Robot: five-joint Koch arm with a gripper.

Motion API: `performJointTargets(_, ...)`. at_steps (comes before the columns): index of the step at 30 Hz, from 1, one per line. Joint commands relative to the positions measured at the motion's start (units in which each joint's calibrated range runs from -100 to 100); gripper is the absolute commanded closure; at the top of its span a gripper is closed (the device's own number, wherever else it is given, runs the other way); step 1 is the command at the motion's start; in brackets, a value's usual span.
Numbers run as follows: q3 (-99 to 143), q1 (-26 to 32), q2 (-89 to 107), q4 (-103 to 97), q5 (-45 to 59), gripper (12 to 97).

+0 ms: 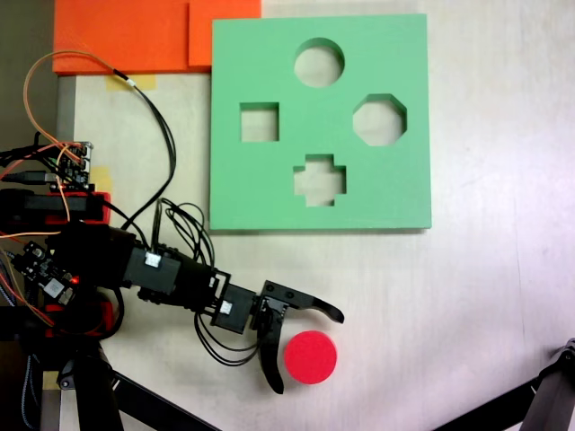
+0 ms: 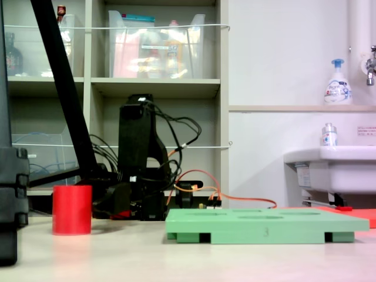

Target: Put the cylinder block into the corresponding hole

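Now, looking down from above in a fixed view, we see the fingers spread wide apart, one curving over the top and one reaching down the left side of the red cylinder. The cylinder sits upright on the pale tabletop, partly between the two tips and just beside the lower finger; we cannot tell if they touch. The green board lies flat well above it in the picture, with its round hole at the top, an octagonal hole to the right, a square hole to the left and a cross-shaped hole at the bottom. Orange sheets lie at the board's upper left corner.

From the low side view, we see the cylinder standing on the tabletop at the left, apart from the green board at the right. The black arm stands behind them with its cables, in front of shelves. A sink is at the far right.
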State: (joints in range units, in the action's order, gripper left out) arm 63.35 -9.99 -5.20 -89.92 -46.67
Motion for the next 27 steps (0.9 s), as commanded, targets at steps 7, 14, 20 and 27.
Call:
performJointTargets(7,-4.63,-0.49,-2.34,-7.68,0.29,21.9)
performJointTargets(14,-8.12,-0.73,-4.30,-7.19,0.20,22.5)
performJointTargets(20,-9.11,-0.73,-4.44,-6.52,0.15,30.9)
performJointTargets(27,-11.01,-0.49,-4.44,-5.08,0.15,43.3)
